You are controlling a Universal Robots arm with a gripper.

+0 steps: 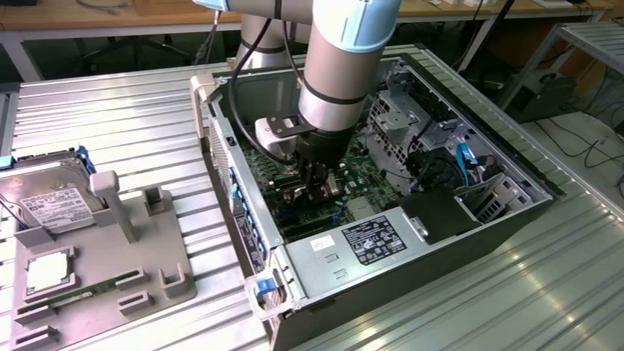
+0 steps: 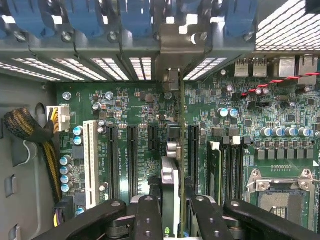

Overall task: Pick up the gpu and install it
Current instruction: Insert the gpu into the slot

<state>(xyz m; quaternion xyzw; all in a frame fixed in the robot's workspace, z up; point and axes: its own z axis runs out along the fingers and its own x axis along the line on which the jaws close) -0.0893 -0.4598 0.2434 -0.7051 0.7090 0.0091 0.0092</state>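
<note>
Ribbed metal table (image 1: 137,124), open PC case (image 1: 507,172) on it; my gripper (image 2: 171,200) inside case, clamped on gpu (image 2: 170,180) edge-on over motherboard (image 2: 130,110).

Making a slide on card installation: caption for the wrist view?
Gripper holds the gpu edge-on above the green motherboard slots inside the case.

Motherboard (image 2: 150,107) was dark green, dotted with silver-topped capacitors. One expansion slot (image 2: 91,162) was white; its neighbours were black. Latches (image 2: 80,17) along the case's rear edge were blue. Cable bundle (image 2: 25,125) wore black-and-yellow braid. Robot arm (image 1: 341,66) was grey with a pale blue band. Hard drive (image 1: 49,197) was silver, with a white label.
</note>
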